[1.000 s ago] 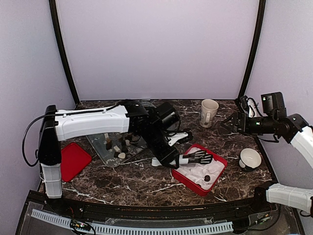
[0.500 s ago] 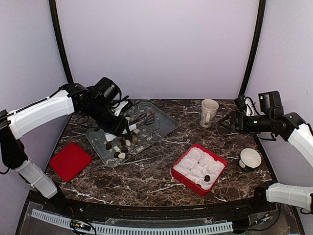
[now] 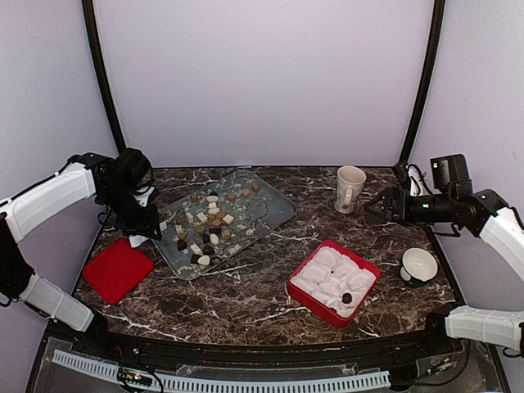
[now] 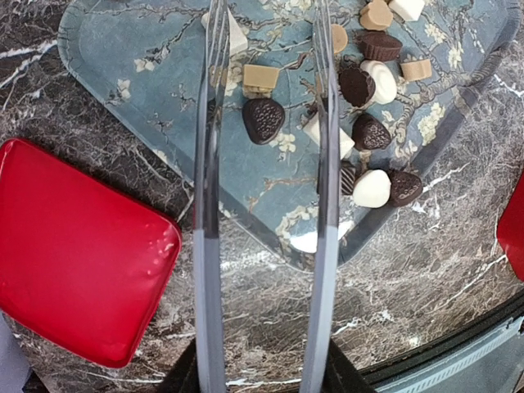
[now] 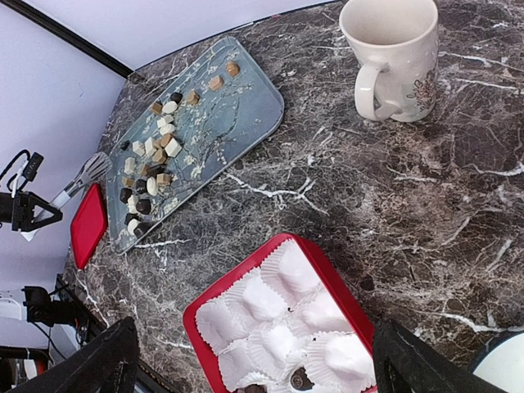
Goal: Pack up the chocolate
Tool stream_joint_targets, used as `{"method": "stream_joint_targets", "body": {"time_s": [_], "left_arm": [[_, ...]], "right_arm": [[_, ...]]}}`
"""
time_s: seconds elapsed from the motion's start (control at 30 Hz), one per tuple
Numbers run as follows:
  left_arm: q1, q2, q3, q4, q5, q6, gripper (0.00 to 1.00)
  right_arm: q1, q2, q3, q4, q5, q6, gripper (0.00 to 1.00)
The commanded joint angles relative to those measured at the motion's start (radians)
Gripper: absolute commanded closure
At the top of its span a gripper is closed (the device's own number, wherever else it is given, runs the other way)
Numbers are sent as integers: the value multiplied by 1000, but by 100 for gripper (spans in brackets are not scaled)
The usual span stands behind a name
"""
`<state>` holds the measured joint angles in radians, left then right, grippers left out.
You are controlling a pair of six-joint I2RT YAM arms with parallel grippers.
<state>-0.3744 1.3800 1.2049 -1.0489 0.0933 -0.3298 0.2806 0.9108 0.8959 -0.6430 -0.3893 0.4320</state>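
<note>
Where the marble table (image 3: 246,307) meets its near edge at the bottom of the top view, one red box (image 3: 313,308) sits at an angle right of centre, leaving a thin strip of bare stone in front of it. Its white cups (image 3: 327,274) are bare except for two dark pieces toward the near side. One red lid (image 3: 117,270) lies flat at lower left, close to the table's left edge. One white bowl (image 3: 419,264) stands at the right edge. A broad patch of open marble separates box, lid and tray.

Further back, one patterned tray (image 3: 266,209) lies diagonally, its near corner just beside the lid without touching. The rest of the chocolate (image 3: 211,223) is on it: roughly twenty dark, tan and cream pieces, too crowded to count exactly. The left gripper (image 3: 141,219) clasps one pair of tongs (image 4: 209,164), whose arms are spread over the tray's left part with nothing between them.

Farthest back stands one mug (image 3: 350,188). To its right the right gripper (image 3: 378,210) hangs above the table with fingers spread wide, grasping nothing.
</note>
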Motion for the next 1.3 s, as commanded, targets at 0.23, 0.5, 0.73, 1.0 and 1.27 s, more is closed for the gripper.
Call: {"method": "stream_joint_targets", "body": {"time_s": [0.23,0.5,0.73,1.0,1.27], "left_arm": [[5,-83,-108,-78,67,-12,61],[-43,-49,-83,-79,15,1,63],[-105,9,-46,-126,-109,-8,64],[-105,23,-32,-121,-131,-3,65],[-109,71,6,-106,-130,36,65]], "right_arm": [[-6,-15,-12,22,7,3,0],[-5,-2,-22,50,-8,16,0],[-5,-6,-18,44,-4,13,0],[-5,-11,-20,40,0,14,0],[-6,-7,-24,47,-3,19,0]]}}
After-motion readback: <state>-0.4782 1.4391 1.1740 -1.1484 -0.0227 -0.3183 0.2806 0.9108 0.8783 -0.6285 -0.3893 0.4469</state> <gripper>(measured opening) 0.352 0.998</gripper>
